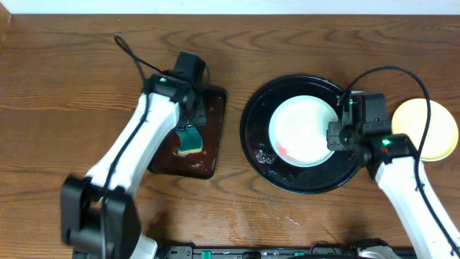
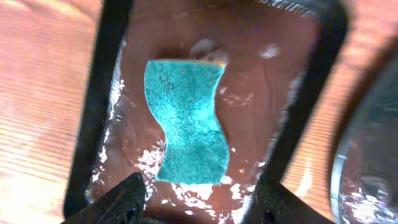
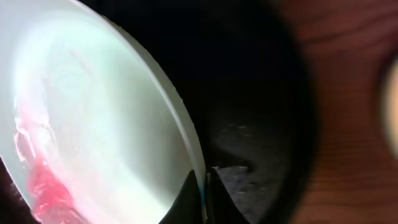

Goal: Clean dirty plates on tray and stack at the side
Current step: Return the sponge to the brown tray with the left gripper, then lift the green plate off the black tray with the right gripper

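A pale bluish-white plate with a small red smear is held up above the round black tray. My right gripper is shut on that plate's right rim; the right wrist view shows the fingers pinching the rim of the plate, red smear at lower left. A pale yellow plate sits on the wood tabletop at the far right. My left gripper is open just above a teal sponge lying in the wet brown rectangular tray.
The brown rectangular tray stands left of the black tray, with the sponge in it. Water drops lie in the black tray's lower left. A black rail runs along the table's front edge.
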`<act>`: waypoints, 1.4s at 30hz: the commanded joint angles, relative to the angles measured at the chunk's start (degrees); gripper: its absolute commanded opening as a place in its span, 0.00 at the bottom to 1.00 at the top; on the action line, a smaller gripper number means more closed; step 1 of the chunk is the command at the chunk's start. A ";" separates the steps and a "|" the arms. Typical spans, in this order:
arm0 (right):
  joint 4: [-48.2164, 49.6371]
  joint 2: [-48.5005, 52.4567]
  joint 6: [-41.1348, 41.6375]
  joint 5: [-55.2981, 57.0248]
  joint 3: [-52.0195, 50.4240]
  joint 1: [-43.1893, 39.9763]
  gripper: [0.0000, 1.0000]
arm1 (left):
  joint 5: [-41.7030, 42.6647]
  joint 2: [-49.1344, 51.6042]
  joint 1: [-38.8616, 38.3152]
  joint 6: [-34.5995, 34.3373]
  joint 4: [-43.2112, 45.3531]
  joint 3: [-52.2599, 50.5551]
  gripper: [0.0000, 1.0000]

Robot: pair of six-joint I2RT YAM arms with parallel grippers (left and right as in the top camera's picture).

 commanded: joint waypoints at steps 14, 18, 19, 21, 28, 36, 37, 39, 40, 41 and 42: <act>0.50 -2.95 4.83 44.74 0.37 26.99 0.01 | 2.47 -15.04 0.24 -0.04 -0.24 1.25 0.81; 1.57 -3.17 1.97 51.15 0.37 31.63 0.01 | 2.45 -15.02 0.24 -0.04 -0.24 1.25 0.81; 1.79 -3.15 1.60 52.22 0.37 32.44 0.01 | 2.45 -15.02 0.24 -0.04 -0.24 1.25 0.81; 2.25 -3.17 1.22 53.72 0.37 33.86 0.01 | 2.45 -15.02 0.24 -0.04 -0.24 1.25 0.82; 4.59 -3.19 -7.93 53.66 0.37 38.32 0.01 | 2.45 -15.02 0.24 -0.04 -0.24 1.25 0.82; 5.22 -3.52 -10.93 53.72 0.37 41.86 0.01 | 2.45 -15.02 0.24 -0.04 -0.24 1.25 0.82; 5.27 -3.52 -10.93 53.72 0.37 41.86 0.01 | 2.45 -15.02 0.24 -0.04 -0.24 1.25 0.83; 5.31 -3.52 -11.21 53.83 0.37 41.86 0.01 | 2.45 -15.02 0.24 -0.04 -0.24 1.25 0.83; 5.33 -3.52 -11.28 54.55 0.37 41.86 0.01 | 2.45 -15.02 0.24 -0.04 -0.24 1.25 0.83; 5.31 -3.52 -11.28 55.23 0.37 41.86 0.01 | 2.45 -15.02 0.24 -0.04 -0.24 1.25 0.83; 5.33 -3.52 -11.26 56.15 0.37 41.86 0.01 | 2.45 -15.02 0.24 -0.04 -0.24 1.25 0.83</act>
